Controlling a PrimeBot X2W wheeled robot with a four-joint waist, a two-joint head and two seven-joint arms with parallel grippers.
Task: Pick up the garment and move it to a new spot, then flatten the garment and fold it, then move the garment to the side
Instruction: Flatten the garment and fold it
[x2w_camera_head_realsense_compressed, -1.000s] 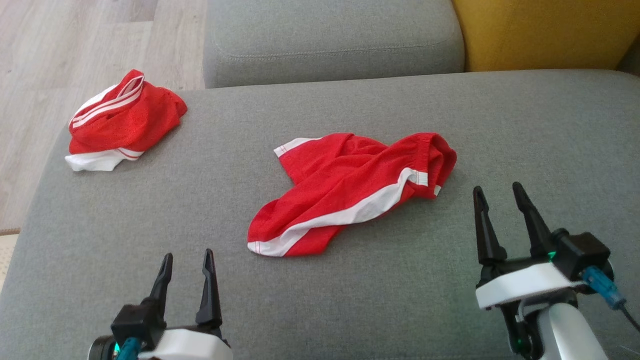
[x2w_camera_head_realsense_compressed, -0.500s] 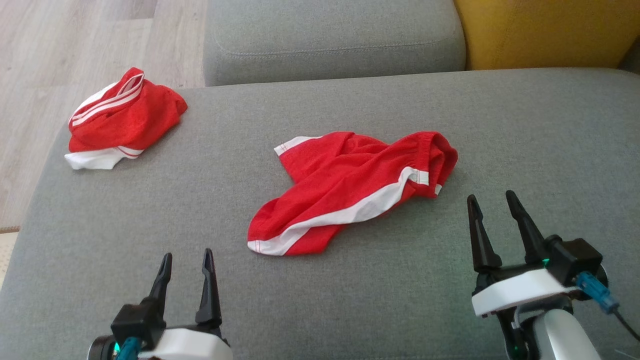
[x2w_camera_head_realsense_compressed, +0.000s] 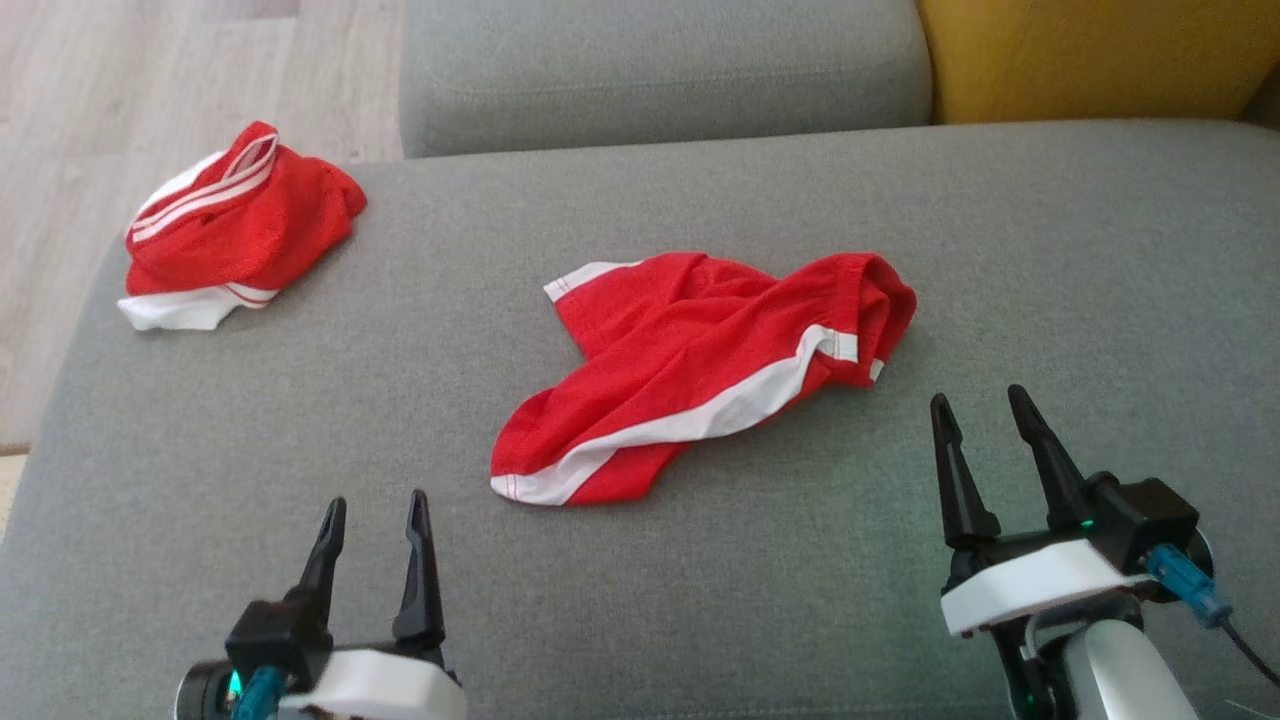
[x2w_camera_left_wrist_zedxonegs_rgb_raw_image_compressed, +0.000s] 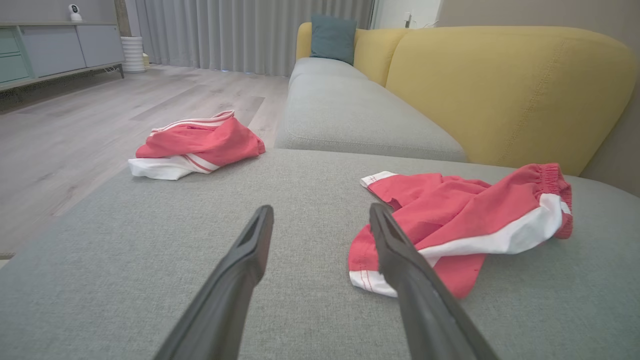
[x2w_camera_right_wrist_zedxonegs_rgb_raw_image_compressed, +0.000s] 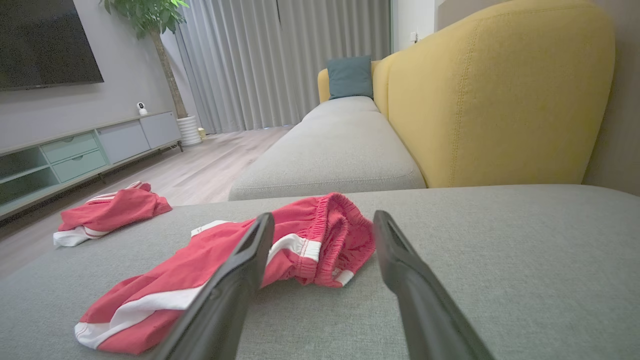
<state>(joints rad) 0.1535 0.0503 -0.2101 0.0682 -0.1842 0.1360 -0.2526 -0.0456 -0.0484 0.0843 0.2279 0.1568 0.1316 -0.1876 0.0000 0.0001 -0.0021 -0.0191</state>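
— Where was the garment (x2w_camera_head_realsense_compressed: 700, 370)?
— Mid-seat on the grey cushion (x2w_camera_head_realsense_compressed: 300, 450), crumpled, waistband toward 2 o'clock, a leg hem toward 7. Bare fabric lay all round it; the widest open stretch ran toward 3.
— Claws?
— The left gripper (x2w_camera_head_realsense_compressed: 375, 502) sat at its 7 o'clock, the right gripper (x2w_camera_head_realsense_compressed: 978, 397) at 4. Both were spread wide, empty, clear of the cloth.
— Edges?
— A second red garment (x2w_camera_head_realsense_compressed: 235, 235) sat at 10 o'clock, right on the cushion's left edge, floor (x2w_camera_head_realsense_compressed: 100, 80) beyond. The yellow backrest (x2w_camera_head_realsense_compressed: 1090, 55) rose at 1.
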